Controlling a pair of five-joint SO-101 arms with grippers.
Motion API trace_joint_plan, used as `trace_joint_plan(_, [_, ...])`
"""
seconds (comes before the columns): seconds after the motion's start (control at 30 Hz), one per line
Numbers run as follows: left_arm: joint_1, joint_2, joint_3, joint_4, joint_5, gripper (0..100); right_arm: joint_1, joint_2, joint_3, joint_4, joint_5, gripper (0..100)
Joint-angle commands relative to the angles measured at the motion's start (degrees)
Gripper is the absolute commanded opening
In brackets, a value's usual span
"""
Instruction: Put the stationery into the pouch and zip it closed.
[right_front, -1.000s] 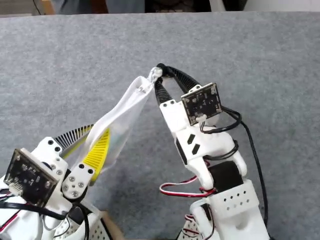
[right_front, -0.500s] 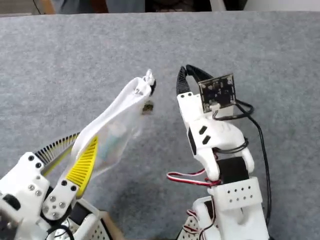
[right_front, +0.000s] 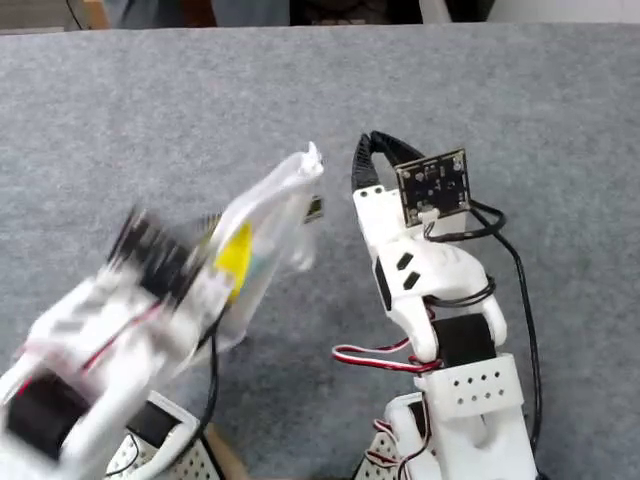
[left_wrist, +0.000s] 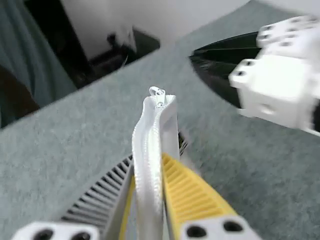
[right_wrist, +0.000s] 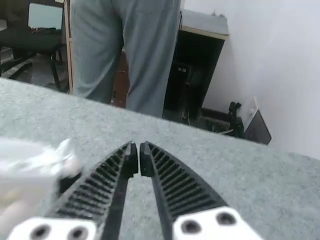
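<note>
White pouch (right_front: 265, 215), yellow-fingered left gripper (left_wrist: 149, 165), black ribbed right gripper (right_wrist: 135, 150), grey table (right_front: 150, 100).

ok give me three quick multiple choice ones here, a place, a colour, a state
1. Where is the pouch? A lying loose by itself; B clamped in the left gripper; C in a person's hand.
2. What colour is the pouch? A white; B black; C red.
3. The right gripper is: A wide open; B shut on the pouch; C shut on nothing.
Answers: 1 B, its fingers pinch the pouch; 2 A, the fabric is white; 3 C, its tips meet on nothing.
</note>
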Motion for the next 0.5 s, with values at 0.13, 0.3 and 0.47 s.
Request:
trace_joint_plan(0.13, [-4.88, 13.63, 2.33, -11.08, 0.53, 3, 3.16, -0.66, 3.47, -0.88, 0.26, 1.2])
trace_joint_plan(0.3, [-4.97, 20.84, 2.33, -16.35, 0.53, 3, 3.43, -0.75, 3.30, -0.88, 0.26, 1.2])
trace_joint_plan(0.47, [-5.14, 28.92, 2.33, -20.13, 0.62, 5, 3.43, -2.15, 3.56, -0.88, 0.26, 1.2])
